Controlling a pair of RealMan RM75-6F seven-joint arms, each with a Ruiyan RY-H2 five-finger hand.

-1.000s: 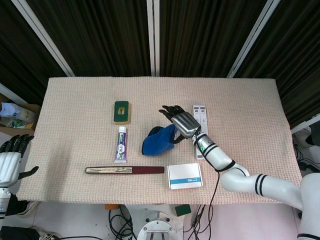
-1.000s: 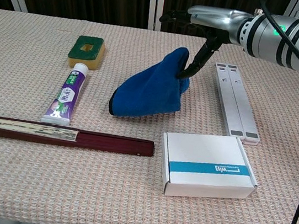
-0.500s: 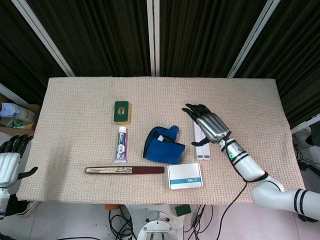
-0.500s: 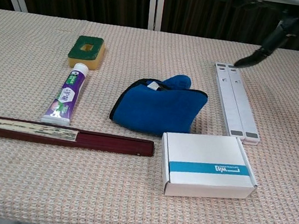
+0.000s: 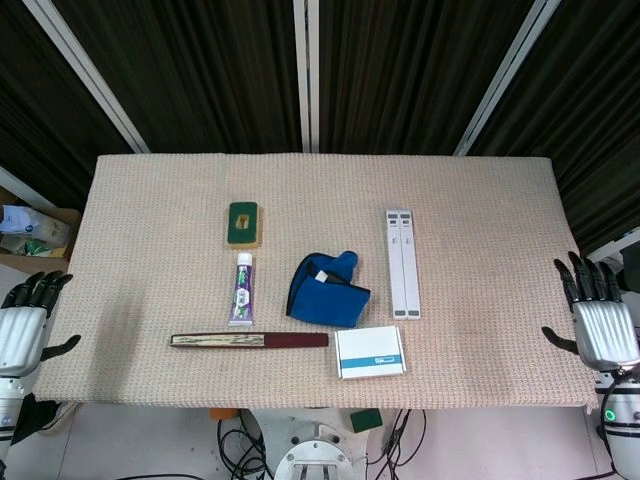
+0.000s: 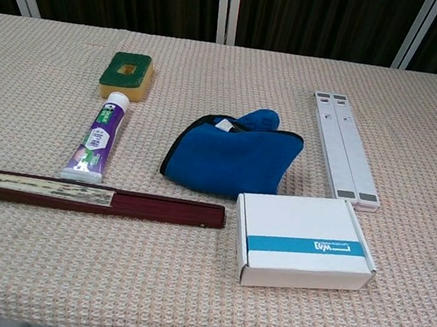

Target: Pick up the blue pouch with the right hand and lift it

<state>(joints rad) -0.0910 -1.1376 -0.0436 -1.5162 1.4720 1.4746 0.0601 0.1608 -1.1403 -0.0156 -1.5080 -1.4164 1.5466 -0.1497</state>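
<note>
Both hands off the table edges, pouch lying flat mid-table.
Left hand (image 5: 22, 335) left of the table (image 5: 150, 200), fingers apart, empty. Left of the blue pouch (image 5: 326, 296): sponge (image 5: 243, 223), toothpaste tube (image 5: 242, 289), folded fan (image 5: 249, 340) lower down. White box (image 5: 369, 352) just touches the pouch's lower right. Pale folded stand (image 5: 402, 262) right of the pouch. Right hand (image 5: 598, 328) beyond the right edge, fingers spread, empty.

Blue pouch (image 6: 231, 159) matt cloth; table (image 6: 422, 103) rough weave.
</note>
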